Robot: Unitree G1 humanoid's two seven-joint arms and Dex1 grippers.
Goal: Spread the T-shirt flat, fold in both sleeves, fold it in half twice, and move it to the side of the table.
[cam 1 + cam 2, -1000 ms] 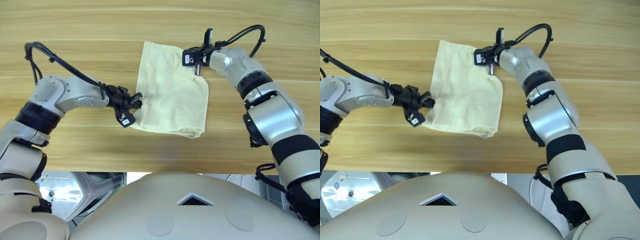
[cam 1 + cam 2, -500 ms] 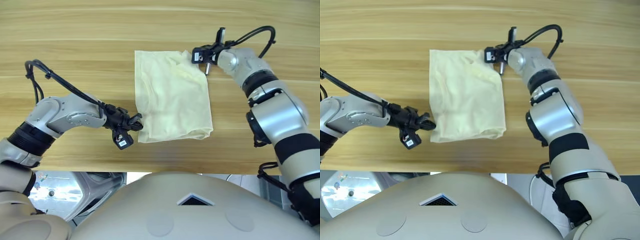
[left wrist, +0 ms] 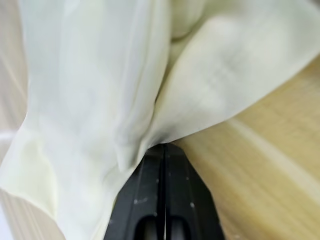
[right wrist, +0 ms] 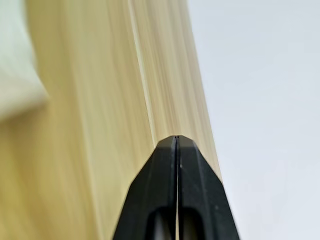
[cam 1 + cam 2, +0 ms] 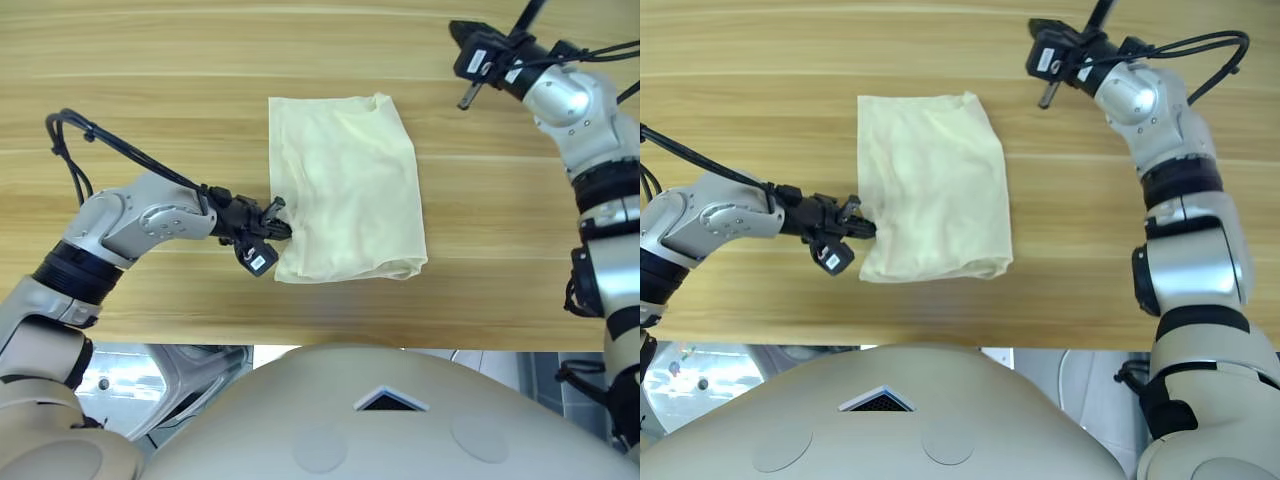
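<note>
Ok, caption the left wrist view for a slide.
Left gripper shut on the edge of the folded T-shirt on the wooden table.

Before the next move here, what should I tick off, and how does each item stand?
1. Left gripper shut on the edge of the shirt: ok.
2. Right gripper shut, empty, off to the far right of the shirt: ok.
3. Shirt folded into a compact rectangle: ok.
4. Folded in half twice: cannot tell, the layers are hidden.
5. Shirt at the side of the table: not ok, it lies mid-table.
</note>
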